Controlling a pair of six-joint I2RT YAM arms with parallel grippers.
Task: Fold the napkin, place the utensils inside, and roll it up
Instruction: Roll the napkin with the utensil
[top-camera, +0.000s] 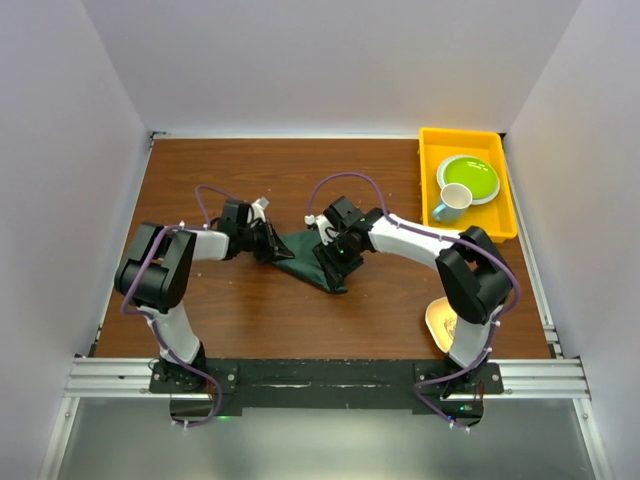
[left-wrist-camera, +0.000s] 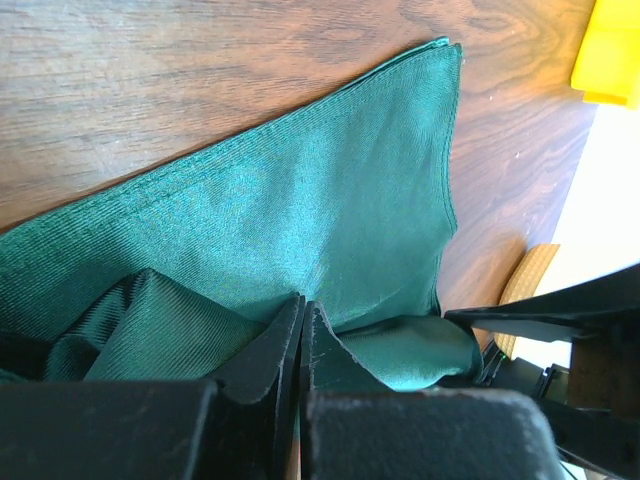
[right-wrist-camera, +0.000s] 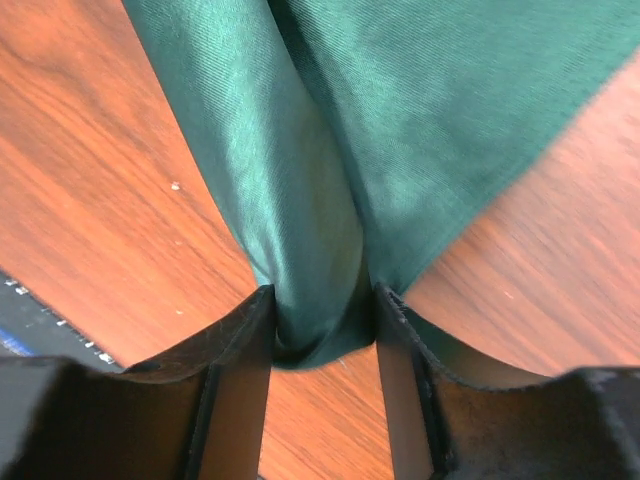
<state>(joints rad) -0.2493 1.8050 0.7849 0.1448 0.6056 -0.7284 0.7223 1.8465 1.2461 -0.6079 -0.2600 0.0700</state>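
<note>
The napkin (top-camera: 298, 252) lay bunched into a rough triangle near the middle of the table (top-camera: 250, 180), pinched between both my arms. My left gripper (left-wrist-camera: 303, 310) was shut tight on a thin fold at the cloth's left end. My right gripper (right-wrist-camera: 322, 310) was about half open, with a thick pleat of cloth filling it. I judged I was partway through the folding: one neat doubled edge showed, but the rest was rumpled. No spoon lay on the cloth, and the rolling was not begun. Bare wood stretched behind and in front of the napkin, giving room to pull it flat. The yellow tray (top-camera: 424, 185) sat well apart at the far right, beside the wall.
</note>
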